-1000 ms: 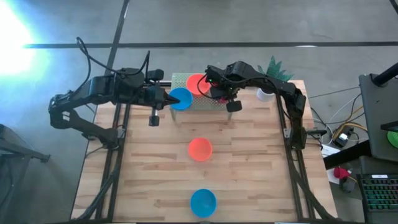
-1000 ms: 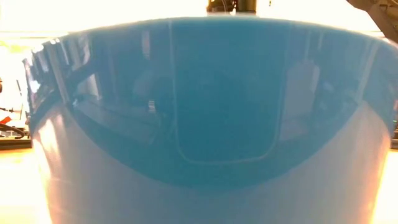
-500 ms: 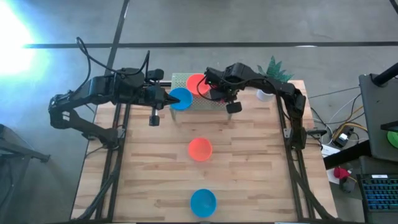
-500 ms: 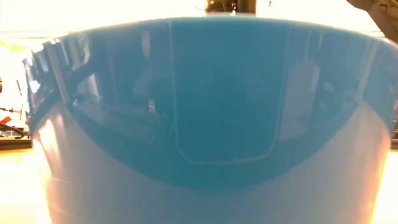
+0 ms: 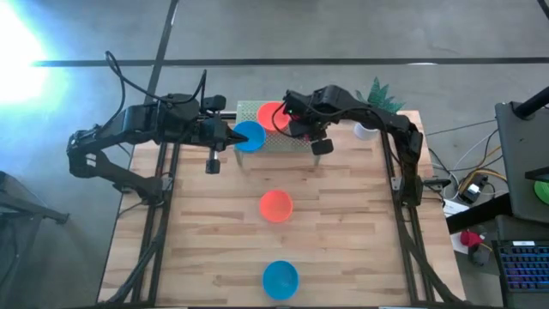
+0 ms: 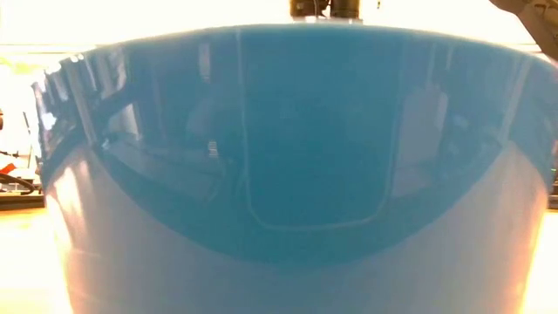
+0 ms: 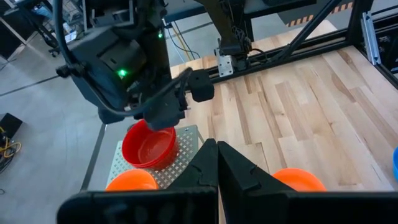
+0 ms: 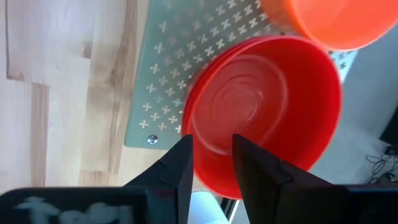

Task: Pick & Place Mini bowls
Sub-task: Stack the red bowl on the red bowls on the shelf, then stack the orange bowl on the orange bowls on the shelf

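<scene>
A red mini bowl [image 8: 267, 106] sits on the perforated metal tray [image 8: 180, 56] at the table's far edge, next to an orange bowl [image 5: 269, 112]. My right gripper [image 8: 211, 146] hangs over the red bowl, pointing down and open, one finger inside its rim and one outside. A blue bowl [image 5: 250, 136] lies at the tray's left end, just in front of the tip of my shut left gripper [image 5: 232, 136], which is raised. Another orange bowl [image 5: 275, 206] rests mid-table, and a blue bowl [image 5: 280, 279] stands near the front edge. My right gripper's fingers [image 8: 181, 163] straddle the red bowl's rim [image 8: 194, 134] from above, on the side toward the table. I cannot tell whether either finger touches the wall. The bowl rests on the tray, mouth up.
A white pot [image 5: 366, 130] with a green plant stands at the far right, behind my right arm. The front blue bowl [image 6: 279, 157] fills the low view. Bare wood lies to both sides of the middle orange bowl [image 7: 297, 179].
</scene>
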Motion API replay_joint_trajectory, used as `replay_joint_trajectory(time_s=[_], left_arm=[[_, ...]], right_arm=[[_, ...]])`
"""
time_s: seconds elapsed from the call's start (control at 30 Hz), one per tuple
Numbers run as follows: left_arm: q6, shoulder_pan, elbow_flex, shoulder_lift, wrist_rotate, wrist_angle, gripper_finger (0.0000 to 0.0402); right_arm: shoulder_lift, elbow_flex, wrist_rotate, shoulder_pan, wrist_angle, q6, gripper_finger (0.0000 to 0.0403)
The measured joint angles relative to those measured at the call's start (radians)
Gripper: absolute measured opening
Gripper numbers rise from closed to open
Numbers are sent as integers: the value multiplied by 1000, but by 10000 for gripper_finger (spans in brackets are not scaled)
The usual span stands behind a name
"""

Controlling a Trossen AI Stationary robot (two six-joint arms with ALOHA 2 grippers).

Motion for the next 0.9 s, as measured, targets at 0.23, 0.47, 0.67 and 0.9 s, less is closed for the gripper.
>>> replay_joint_trajectory(time_s=[0.23,0.47,0.67,0.9], left_arm=[[0,1,0,0,-1,0,0],[0,1,0,0,-26,0,0],[23,1,0,0,-29,0,0],[48,0,0,0,-29,0,0]], right_arm=[[-15,49,0,7,-1,20,97],[-84,80,0,22,-1,49,66],[-153,86,0,57,1,109,22],[-209,80,-1,122,1,185,8]])
